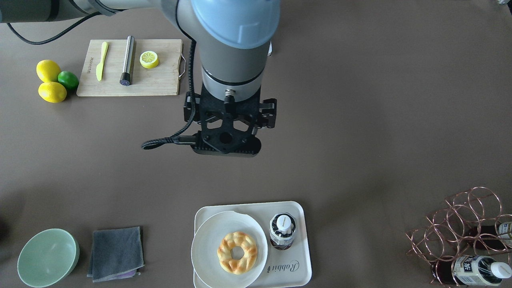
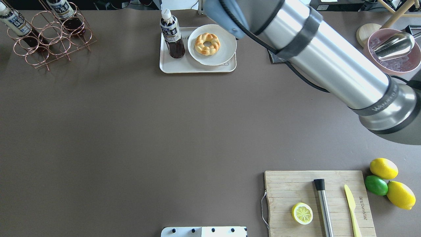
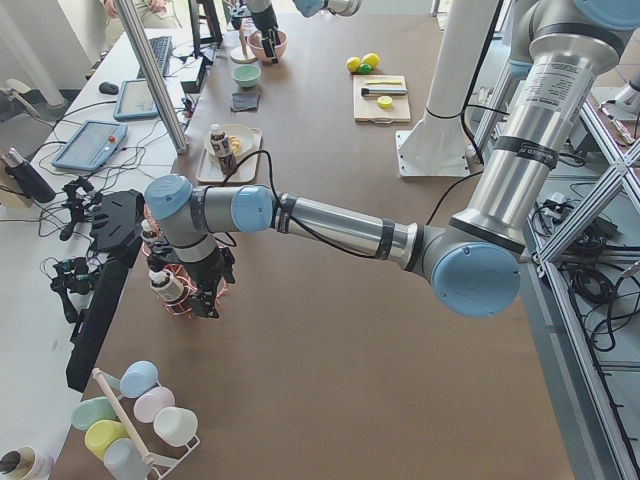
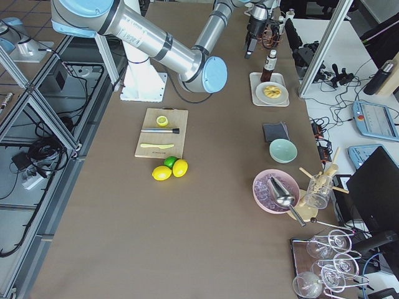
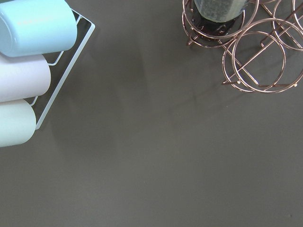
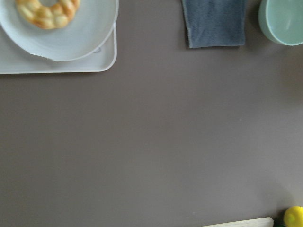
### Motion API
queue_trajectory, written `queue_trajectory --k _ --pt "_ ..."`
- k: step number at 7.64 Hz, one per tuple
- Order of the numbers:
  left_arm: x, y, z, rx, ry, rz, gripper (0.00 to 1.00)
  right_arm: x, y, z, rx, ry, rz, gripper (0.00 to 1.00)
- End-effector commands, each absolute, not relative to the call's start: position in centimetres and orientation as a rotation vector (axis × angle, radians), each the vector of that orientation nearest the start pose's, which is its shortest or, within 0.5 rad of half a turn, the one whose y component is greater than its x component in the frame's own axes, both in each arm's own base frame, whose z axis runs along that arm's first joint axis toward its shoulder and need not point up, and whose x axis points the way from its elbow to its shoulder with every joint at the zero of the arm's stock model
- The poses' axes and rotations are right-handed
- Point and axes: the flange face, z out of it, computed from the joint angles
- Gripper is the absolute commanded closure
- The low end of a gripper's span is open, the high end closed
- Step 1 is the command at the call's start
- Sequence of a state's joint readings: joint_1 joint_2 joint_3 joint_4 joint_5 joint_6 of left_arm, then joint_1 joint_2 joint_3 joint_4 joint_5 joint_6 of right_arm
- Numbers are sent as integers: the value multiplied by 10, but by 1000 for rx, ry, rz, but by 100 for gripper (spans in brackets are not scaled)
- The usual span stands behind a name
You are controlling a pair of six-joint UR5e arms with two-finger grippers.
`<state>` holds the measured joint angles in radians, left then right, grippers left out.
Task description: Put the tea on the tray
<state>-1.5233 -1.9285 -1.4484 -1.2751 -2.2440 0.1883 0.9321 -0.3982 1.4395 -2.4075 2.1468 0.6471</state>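
The tea (image 1: 283,231) stands upright on the cream tray (image 1: 298,276), to the right of the plate in the front-facing view. It also shows in the overhead view (image 2: 172,38), on the tray (image 2: 174,67). My right gripper (image 1: 228,134) hangs over bare table, apart from the tray and nearer the robot. It is open. My left gripper (image 3: 205,290) is by the copper wire rack (image 3: 180,300), far from the tray. It shows only in the left side view, and it is open.
A white plate (image 1: 208,248) with a doughnut (image 1: 237,253) overlaps the tray. A grey cloth (image 1: 116,254) and a green bowl (image 1: 48,258) lie beside it. The wire rack (image 1: 460,224) holds more bottles. A cutting board (image 1: 160,80), lemons and a lime (image 1: 68,79) are near the robot.
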Motion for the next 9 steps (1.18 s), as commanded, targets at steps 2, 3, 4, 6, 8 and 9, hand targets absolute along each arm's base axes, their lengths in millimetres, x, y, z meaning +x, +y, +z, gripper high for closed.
queue_trajectory --k 2,3,4,6,8,9 --pt "-36 -627 558 -25 674 212 2 -155 -553 271 -164 -524 -129 0" --pt "-36 -625 558 -25 674 212 2 -117 -542 309 -176 -521 -139 0" --pt "-36 -622 561 -28 675 211 2 -76 -537 348 -194 -528 -164 0" --pt "-37 -622 567 -31 667 216 2 -3 -514 434 -221 -555 -179 0" --pt "-36 -623 562 -22 675 221 2 58 -505 522 -166 -613 -61 0" --pt "-36 -625 558 -6 675 248 2 77 -505 569 -111 -620 -38 0"
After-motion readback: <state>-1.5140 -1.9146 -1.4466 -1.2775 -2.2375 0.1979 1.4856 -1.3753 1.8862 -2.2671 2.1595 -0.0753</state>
